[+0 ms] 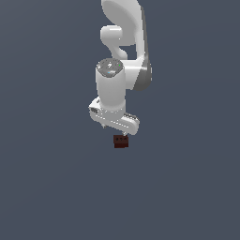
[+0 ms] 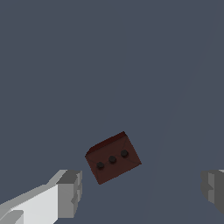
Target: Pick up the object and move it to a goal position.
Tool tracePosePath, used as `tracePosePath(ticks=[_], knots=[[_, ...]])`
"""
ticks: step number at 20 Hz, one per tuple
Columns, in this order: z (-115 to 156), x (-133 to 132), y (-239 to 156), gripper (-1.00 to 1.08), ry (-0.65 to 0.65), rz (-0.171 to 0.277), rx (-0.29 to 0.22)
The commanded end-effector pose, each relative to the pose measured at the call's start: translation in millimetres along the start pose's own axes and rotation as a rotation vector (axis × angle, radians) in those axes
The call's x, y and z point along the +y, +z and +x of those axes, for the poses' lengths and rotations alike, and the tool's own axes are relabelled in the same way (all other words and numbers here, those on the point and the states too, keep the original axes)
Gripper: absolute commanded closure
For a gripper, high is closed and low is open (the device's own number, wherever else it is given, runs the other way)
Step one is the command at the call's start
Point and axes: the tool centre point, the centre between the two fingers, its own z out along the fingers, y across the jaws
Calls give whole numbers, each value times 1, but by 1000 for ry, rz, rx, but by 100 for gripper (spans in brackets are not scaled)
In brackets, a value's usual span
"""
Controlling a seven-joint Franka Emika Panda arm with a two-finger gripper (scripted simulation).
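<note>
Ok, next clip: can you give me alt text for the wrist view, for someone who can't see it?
A small dark red-brown block with three dark dots in a row on its upper face lies tilted on a plain grey-blue surface. The open claw hangs over it, one grey fingertip close beside the block and the other at the picture's edge, neither touching it.

You are looking at a bare simulated scene, not a real room. A flat, even slate-grey surface fills both views, with no walls, furniture or horizon. The white arm [image 1: 123, 70] is smooth and evenly shaded like a render, and the block [image 2: 113, 158] has plain flat faces with three dark dots and hard, clean edges.
</note>
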Motion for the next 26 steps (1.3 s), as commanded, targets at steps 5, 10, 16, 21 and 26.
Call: tracePosePath(ticks=[5, 10, 16, 21, 26], knots=[[-4, -5, 14, -92, 174, 1, -6], [-8, -8, 24, -92, 306, 0, -11], [-12, -11, 36, -92, 466, -3, -14], [-16, -13, 46, -92, 599, -6, -16], [-19, -15, 56, -92, 732, -11, -17]])
